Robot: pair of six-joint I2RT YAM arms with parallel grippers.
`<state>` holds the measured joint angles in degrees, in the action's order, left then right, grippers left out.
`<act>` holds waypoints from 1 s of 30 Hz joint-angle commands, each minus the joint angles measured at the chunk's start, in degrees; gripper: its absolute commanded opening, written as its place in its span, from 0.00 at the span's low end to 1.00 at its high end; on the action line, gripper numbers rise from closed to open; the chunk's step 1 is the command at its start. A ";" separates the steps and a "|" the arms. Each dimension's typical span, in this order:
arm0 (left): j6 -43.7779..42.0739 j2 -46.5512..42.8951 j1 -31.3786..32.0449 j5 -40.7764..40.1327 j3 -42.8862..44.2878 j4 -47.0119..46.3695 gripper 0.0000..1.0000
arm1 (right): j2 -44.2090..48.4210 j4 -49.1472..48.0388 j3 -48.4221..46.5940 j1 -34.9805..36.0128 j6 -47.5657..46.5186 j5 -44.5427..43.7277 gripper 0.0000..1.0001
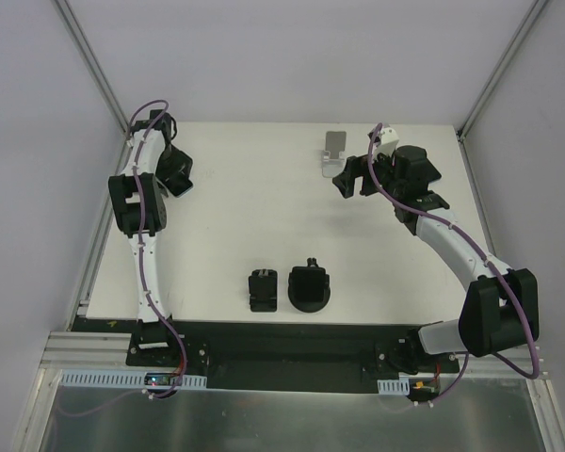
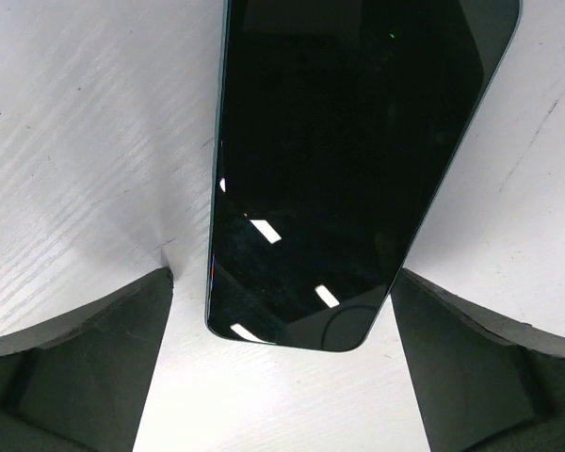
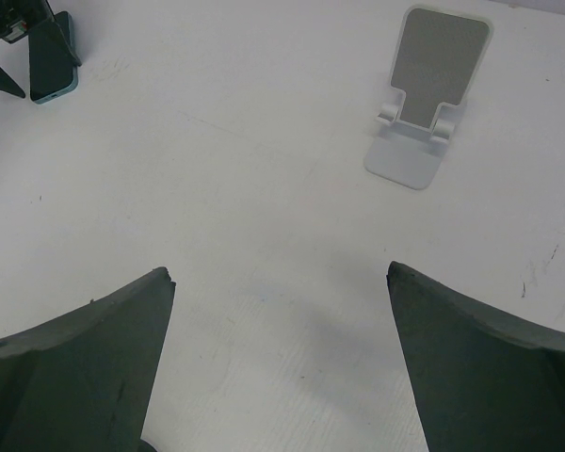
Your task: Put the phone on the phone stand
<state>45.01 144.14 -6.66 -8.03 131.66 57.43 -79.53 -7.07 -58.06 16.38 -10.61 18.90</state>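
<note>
The phone (image 2: 348, 160) lies flat on the white table, black screen up, its near end between my left gripper's (image 2: 282, 273) open fingers (image 2: 94, 358), which do not touch it. In the top view the left gripper (image 1: 177, 174) is at the far left of the table. The white phone stand (image 1: 334, 151) with a grey back plate stands empty at the far middle. My right gripper (image 1: 353, 179) is open and empty just in front of it. In the right wrist view the stand (image 3: 424, 94) is ahead and to the right of the right gripper (image 3: 281, 271), and the phone (image 3: 54, 61) shows far left.
Two black blocks (image 1: 264, 290) (image 1: 309, 287) sit near the table's front edge, between the arm bases. Grey enclosure walls and metal posts (image 1: 89, 56) bound the table on the left, back and right.
</note>
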 commanded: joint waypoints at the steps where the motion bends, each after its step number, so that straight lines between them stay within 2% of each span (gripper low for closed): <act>1: 1.57 3.08 0.85 -2.42 0.53 7.17 0.93 | 0.07 -2.68 -2.58 0.23 -0.55 0.26 0.98; 3: 1.74 2.91 1.03 -2.95 0.01 8.05 0.87 | 0.16 -2.60 -2.58 0.23 -0.55 0.18 0.98; 4: 1.92 2.82 1.03 -2.69 -0.34 8.14 0.75 | 0.16 -2.60 -2.58 0.23 -0.55 0.18 0.98; 7: 2.01 2.38 0.77 -1.29 -2.19 8.05 0.49 | 0.42 -2.69 -2.41 0.23 -0.81 -0.09 0.98; 8: 2.09 1.94 0.85 -1.20 -2.80 7.96 0.37 | 0.51 -2.69 -2.32 0.23 -0.81 -0.17 0.98; 10: 2.27 0.98 1.03 -1.28 -5.87 7.87 0.33 | 0.78 -2.51 -2.06 0.23 -1.08 -0.61 0.98; 11: 2.44 -0.33 1.03 -1.37 -8.76 7.79 0.24 | 0.86 -2.51 -2.05 0.23 -1.16 -0.88 0.98; 13: 3.23 -2.36 1.20 -2.16 -12.46 7.09 0.17 | 1.21 -2.51 -1.97 0.14 -1.17 -0.88 0.98; 15: 3.94 -6.57 2.26 -2.60 -20.01 4.29 0.14 | 1.30 -2.60 -1.97 0.05 -1.17 -0.62 0.98; 17: 4.64 -11.74 3.66 -2.42 -28.68 1.91 0.16 | 1.22 -2.95 -1.88 0.05 -0.90 -0.44 0.98; 19: 5.78 -15.71 4.54 -4.09 -34.42 -0.46 0.26 | 0.95 -3.04 -1.97 0.14 -0.90 -0.35 0.98; 20: 6.13 -19.82 4.89 -4.36 -40.19 -1.61 0.29 | 0.87 -2.95 -1.97 0.05 -0.99 -0.44 0.98; 23: 6.58 -26.87 5.69 -2.61 -50.05 -5.92 0.37 | 1.21 -2.51 -1.79 0.14 -1.34 -0.88 0.98; 26: 5.61 -30.75 6.39 0.38 -55.00 -7.59 0.48 | 1.83 -2.33 -1.53 0.14 -1.52 -0.79 0.98; 27: 5.18 -31.45 6.48 0.56 -55.62 -7.60 0.53 | 1.92 -2.42 -1.44 0.14 -1.60 -0.70 0.98; 28: 4.56 -32.59 6.48 0.65 -56.15 -7.68 0.71 | 1.92 -2.25 -1.35 0.14 -1.87 -0.70 0.98; 30: 3.77 -32.95 6.48 0.39 -56.60 -7.68 0.85 | 1.83 -1.90 -1.61 0.14 -2.13 -0.70 0.98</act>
<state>51.05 112.03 -0.36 -9.15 78.22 46.41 -79.53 -7.25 -58.06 16.38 -11.27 18.28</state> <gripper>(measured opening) 0.752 0.980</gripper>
